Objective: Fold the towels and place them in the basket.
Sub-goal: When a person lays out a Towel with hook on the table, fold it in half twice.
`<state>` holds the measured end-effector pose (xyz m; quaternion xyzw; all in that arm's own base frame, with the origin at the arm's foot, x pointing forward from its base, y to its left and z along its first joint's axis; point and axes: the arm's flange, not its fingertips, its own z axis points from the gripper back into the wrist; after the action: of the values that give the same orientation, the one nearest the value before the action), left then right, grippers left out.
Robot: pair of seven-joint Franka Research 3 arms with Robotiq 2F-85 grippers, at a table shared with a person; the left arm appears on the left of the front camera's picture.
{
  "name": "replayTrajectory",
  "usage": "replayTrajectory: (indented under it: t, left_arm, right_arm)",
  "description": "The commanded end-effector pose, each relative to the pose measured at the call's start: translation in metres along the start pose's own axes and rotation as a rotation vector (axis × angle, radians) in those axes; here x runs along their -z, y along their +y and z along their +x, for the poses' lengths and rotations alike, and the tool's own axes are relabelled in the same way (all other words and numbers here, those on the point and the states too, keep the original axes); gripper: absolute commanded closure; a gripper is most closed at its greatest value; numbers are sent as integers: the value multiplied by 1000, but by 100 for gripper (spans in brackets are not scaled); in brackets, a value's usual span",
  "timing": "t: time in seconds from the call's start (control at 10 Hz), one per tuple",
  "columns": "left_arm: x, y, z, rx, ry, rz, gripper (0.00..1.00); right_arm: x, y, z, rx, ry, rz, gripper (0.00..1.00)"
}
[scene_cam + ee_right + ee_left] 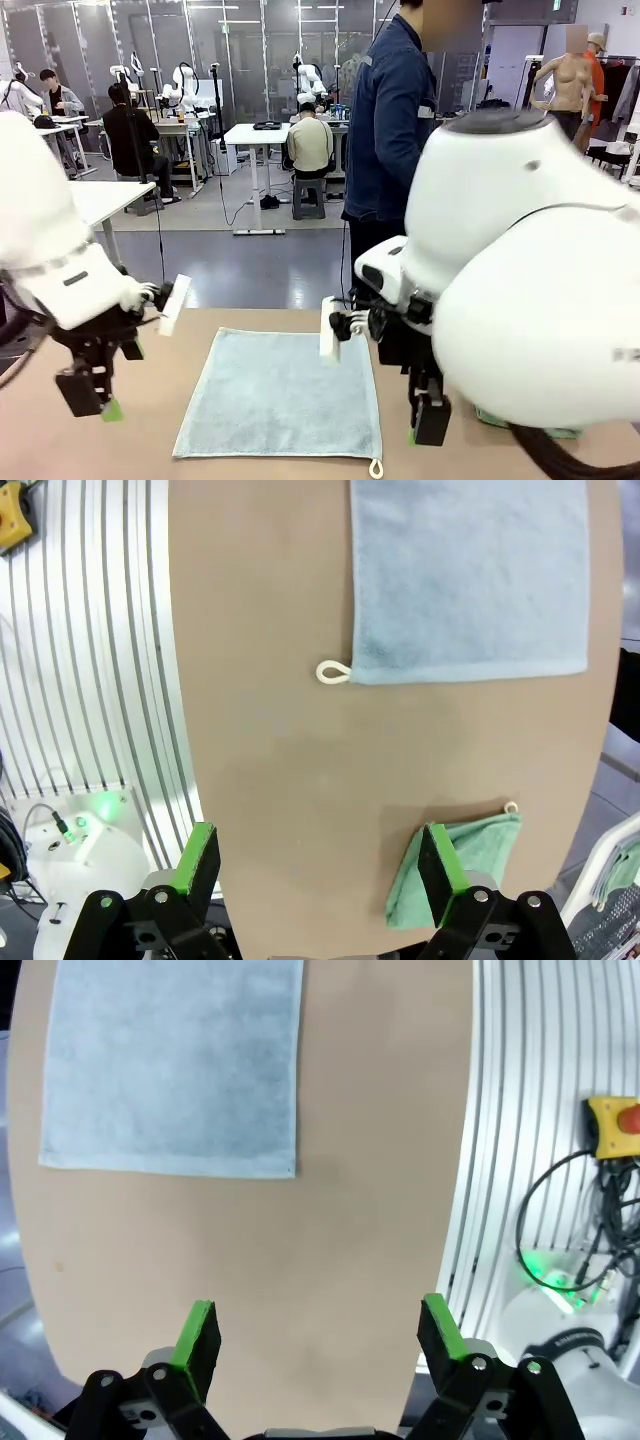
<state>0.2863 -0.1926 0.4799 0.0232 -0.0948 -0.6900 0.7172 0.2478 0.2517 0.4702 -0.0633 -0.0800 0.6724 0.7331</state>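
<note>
grey-blue towel: spread flat, unfolded; mint towel: folded, at table edge

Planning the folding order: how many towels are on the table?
2. The pale grey-blue towel lies flat mid-table; the mint green towel sits bunched near the right pincer. More may be hidden.

The grey-blue towel runs off the top in both wrist views. Toward the desk's right edge, the mint green towel lies partly behind a pad of the right gripper, and from the front the right arm hides most of it.
</note>
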Motion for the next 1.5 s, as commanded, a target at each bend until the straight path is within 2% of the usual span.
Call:
replayTrajectory:
  t: [0.0,0.2,0.5,0.6,0.7,1.1,1.4]
  left_arm:
    - [29,7,10,1,-21,15,0]
    - [61,9,11,6,-59,-16,0]
    - [111,13,14,3,-47,-60,0]
    - [123,14,12,-5,-53,-65,0]
    - [131,14,9,-31,-31,-65,0]
    - [157,15,3,-27,-42,-101,0]
    - [173,15,-4,-28,-27,-77,0]
  right_arm:
    - [28,-6,15,-21,27,20,0]
    - [58,-13,22,-35,10,87,0]
    - [98,-24,22,-57,-9,127,0]
    - [111,-32,21,-72,-60,141,0]
    - [120,-36,20,-79,-91,139,0]
    - [144,-46,19,-56,-87,147,0]
    - [160,-50,18,-57,-94,187,0]
